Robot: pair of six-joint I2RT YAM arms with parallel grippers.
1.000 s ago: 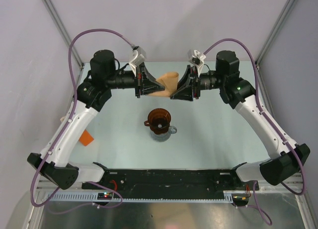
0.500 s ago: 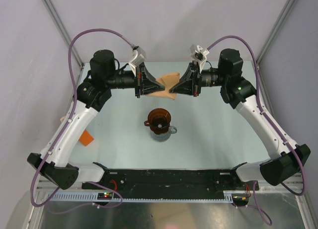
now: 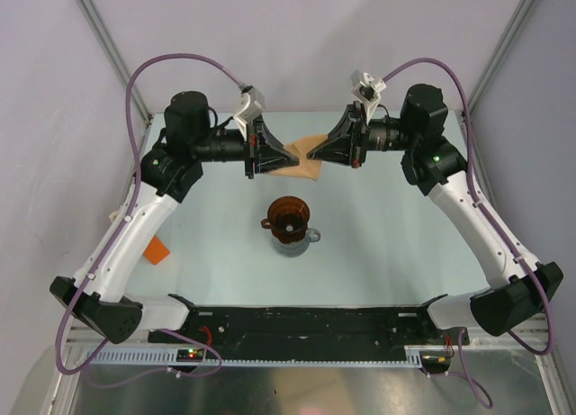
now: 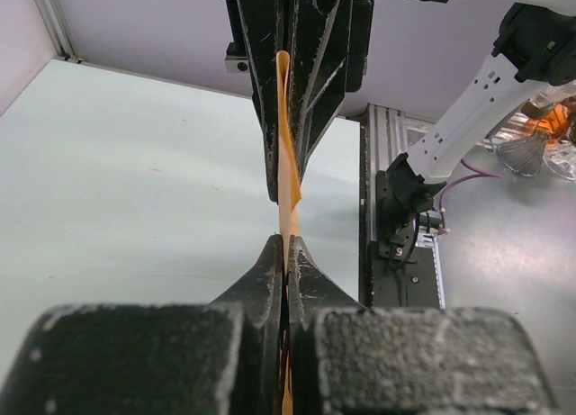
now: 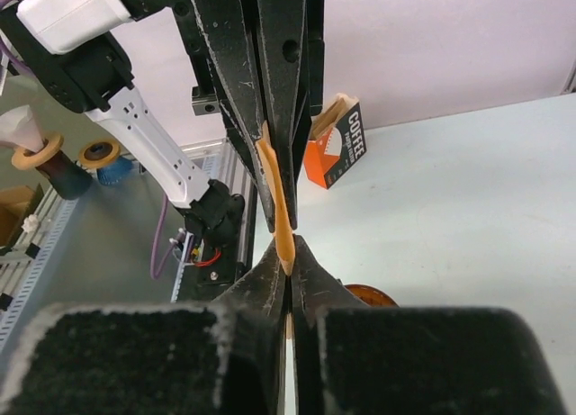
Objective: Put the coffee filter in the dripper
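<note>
The coffee filter (image 3: 300, 157) is a thin tan paper sheet held in the air between my two grippers at the back of the table. My left gripper (image 3: 273, 156) is shut on its left edge, and my right gripper (image 3: 324, 154) is shut on its right edge. In the left wrist view the filter (image 4: 288, 167) shows edge-on between my pads, with the right gripper facing me. In the right wrist view it (image 5: 277, 206) is also edge-on. The reddish-brown dripper (image 3: 288, 219) sits on a glass jug in front of the filter, with its rim (image 5: 371, 295) just visible.
An orange coffee box (image 3: 157, 250) lies near the table's left edge and also shows in the right wrist view (image 5: 337, 141). The glass jug's handle (image 3: 312, 236) sticks out right of the dripper. A black rail (image 3: 297, 325) runs along the near edge.
My right gripper has moved up a little and shut on its edge of the filter. The filter has gone from a raised fold to a flatter stretched sheet. My left gripper has stayed put.
</note>
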